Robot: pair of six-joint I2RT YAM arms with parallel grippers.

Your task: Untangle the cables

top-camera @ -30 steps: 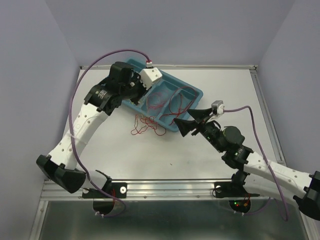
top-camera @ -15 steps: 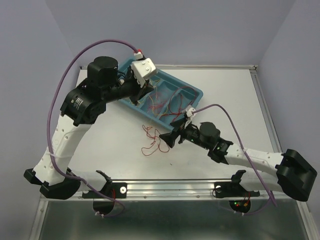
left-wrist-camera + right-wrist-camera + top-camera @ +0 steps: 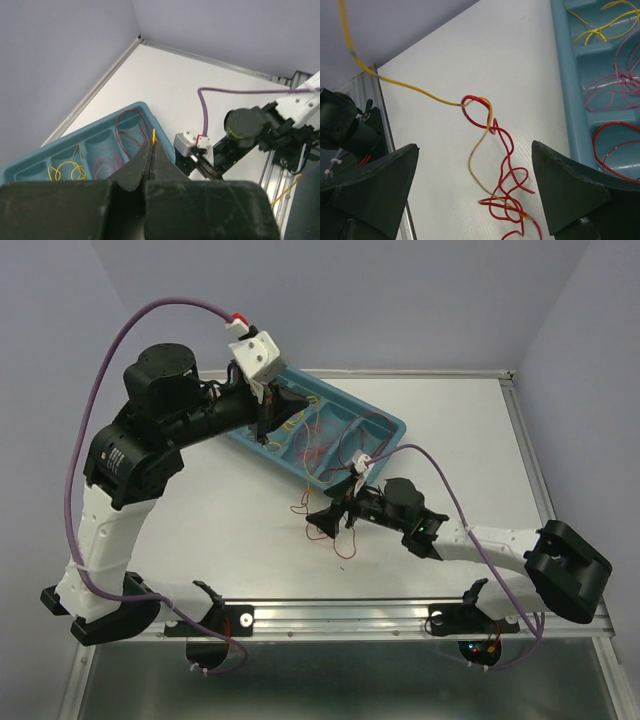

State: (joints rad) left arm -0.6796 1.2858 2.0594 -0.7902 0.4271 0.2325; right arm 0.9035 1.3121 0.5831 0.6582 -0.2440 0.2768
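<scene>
**A:** What has the left gripper (image 3: pixel 151 146) got?

**B:** Its black jaws are pressed tight together on a hair-thin yellow cable (image 3: pixel 410 88). A short stub of it pokes out past the fingertips. The gripper hangs high over the teal plastic tray with moulded compartments (image 3: pixel 392 426).

**A:** Which way does that cable run?

**B:** It slants down from the raised gripper to the matte white table (image 3: pixel 200 530). There it threads through the top loop of a glossy red cable tangle (image 3: pixel 502 175) and curves on down into the bundle.

**A:** Where does the tangle lie?

**B:** On the table just beside the tray's near wall, outside it. Its long axis runs roughly alongside that wall, with the knotted loop at one end and the denser coils at the other. I cannot tell whether the top loop is lifted off the surface.

**A:** And the right gripper (image 3: pixel 474 147)?

**B:** Its black wedge-shaped fingers are spread fully apart with nothing between them. It sits low over the table, with the tangle in front of the gap.

**A:** What is in the tray?

**B:** Loose cable loops (image 3: pixel 615 80), wiry and springy. Yellow, pink and red each sit in a separate compartment.
</scene>
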